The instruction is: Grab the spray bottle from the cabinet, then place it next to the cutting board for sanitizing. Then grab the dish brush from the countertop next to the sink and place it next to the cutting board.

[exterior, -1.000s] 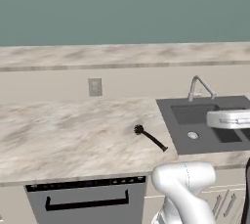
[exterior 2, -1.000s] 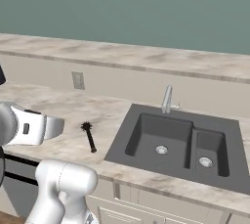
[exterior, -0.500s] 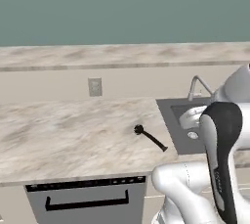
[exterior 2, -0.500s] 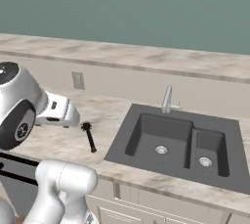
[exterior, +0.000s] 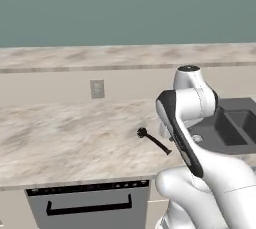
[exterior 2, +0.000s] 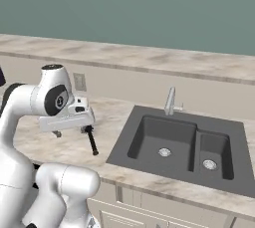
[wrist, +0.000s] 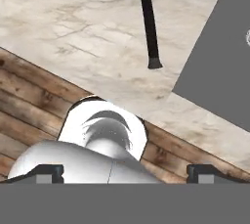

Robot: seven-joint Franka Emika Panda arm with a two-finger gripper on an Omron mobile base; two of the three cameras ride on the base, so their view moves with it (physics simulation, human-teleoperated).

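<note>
On the countertop we see, going from left to right in the left base view, a wall outlet on the backsplash, then the dish brush lying flat on the marbled stone with its round head toward the wall and its handle running toward the front edge, then our white arm, and beyond it the dark sink. Below the counter edge at the left sits a dishwasher with a dark bar handle. In the right base view the order is the same: the gripper hangs over the counter just left of the brush, its body level and its fingers pointing down, and the brush lies between it and the sink, near the sink's left rim but apart from it; the faucet stands behind the basins. In the hand view we look down on the brush, with the stone to its left and a grey corner of the sink to its right, and our two finger tips stand wide apart with nothing between them.
</note>
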